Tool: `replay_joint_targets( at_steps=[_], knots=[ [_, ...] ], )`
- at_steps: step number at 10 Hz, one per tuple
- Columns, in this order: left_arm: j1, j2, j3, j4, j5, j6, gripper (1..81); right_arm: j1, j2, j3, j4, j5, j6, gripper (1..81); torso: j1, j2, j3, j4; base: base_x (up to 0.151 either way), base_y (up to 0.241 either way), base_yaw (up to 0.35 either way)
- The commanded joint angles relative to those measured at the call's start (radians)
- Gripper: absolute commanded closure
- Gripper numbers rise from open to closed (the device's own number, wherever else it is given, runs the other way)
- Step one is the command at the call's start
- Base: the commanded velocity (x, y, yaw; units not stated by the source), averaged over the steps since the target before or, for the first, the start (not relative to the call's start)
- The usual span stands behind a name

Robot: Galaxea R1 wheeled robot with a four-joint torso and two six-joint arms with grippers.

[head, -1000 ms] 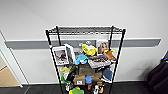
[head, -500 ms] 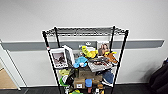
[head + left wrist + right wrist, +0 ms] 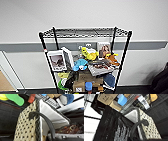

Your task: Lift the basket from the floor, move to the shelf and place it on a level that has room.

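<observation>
Wicker basket [image 3: 28, 130] hangs at the shelf [image 3: 85, 33], handle toward each wrist to stay level; whether my claws clamp them, I cannot tell.

Checkered basket [image 3: 26, 127] apparently raised beside black shelf [image 3: 85, 32].

White framed picture [image 3: 57, 60] and upright photo card [image 3: 103, 49] flank a yellow plush toy [image 3: 88, 53]; open glossy magazine [image 3: 100, 67], brown cardboard box [image 3: 86, 81] below; grey wall band [image 3: 22, 46] behind.
</observation>
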Motion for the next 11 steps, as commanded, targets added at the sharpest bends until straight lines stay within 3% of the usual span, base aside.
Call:
replay_joint_targets(
  at_steps=[1,11],
  knots=[
    [-0.11,-0.004,0.068,-0.015,-0.002,-0.009,81.1,0.109,-0.007,0.081,-0.035,0.005,0.003,81.1,0.0,0.0,0.0,0.0,0.116,0.0,0.0],
    [-0.11,-0.007,0.068,-0.015,-0.002,-0.009,81.1,0.111,-0.003,0.081,-0.038,0.005,0.003,81.1,0.0,0.0,0.0,0.0,0.105,0.0,0.0]
  ],
)
